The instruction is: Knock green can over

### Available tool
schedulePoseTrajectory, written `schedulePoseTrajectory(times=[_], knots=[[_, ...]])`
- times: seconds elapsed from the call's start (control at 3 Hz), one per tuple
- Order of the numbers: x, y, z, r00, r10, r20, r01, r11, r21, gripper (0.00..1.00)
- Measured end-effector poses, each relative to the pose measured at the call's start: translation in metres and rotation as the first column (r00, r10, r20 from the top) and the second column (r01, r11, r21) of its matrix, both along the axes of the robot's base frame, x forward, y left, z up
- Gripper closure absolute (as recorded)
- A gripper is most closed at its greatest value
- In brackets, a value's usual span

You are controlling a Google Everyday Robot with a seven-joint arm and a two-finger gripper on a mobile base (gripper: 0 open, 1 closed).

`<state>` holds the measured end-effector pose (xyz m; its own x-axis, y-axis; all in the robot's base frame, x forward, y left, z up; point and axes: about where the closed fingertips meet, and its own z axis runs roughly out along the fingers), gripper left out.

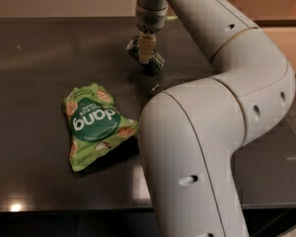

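Observation:
The green can [155, 64] is small and dark green. It lies tilted on the dark tabletop [49, 58] at the back middle, its length running from upper left to lower right. My gripper [145, 57] comes straight down from above and sits right at the can, partly covering its middle. The can's two ends show on either side of the gripper.
A bright green crinkled snack bag [96, 125] with white lettering lies flat at the front left. My white arm [212, 132] fills the right half of the view and hides the table there. The table's front edge [64, 212] runs along the bottom.

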<state>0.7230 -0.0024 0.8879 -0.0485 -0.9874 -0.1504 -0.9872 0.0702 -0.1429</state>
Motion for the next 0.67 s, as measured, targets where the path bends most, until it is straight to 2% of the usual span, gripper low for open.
schedulePoseTrajectory(times=[0.33,0.67], knots=[[0.0079,0.0047,-0.0024,0.9997,-0.001,0.023,0.001,1.0,0.013,0.0],[0.0079,0.0047,-0.0024,0.9997,-0.001,0.023,0.001,1.0,0.013,0.0]])
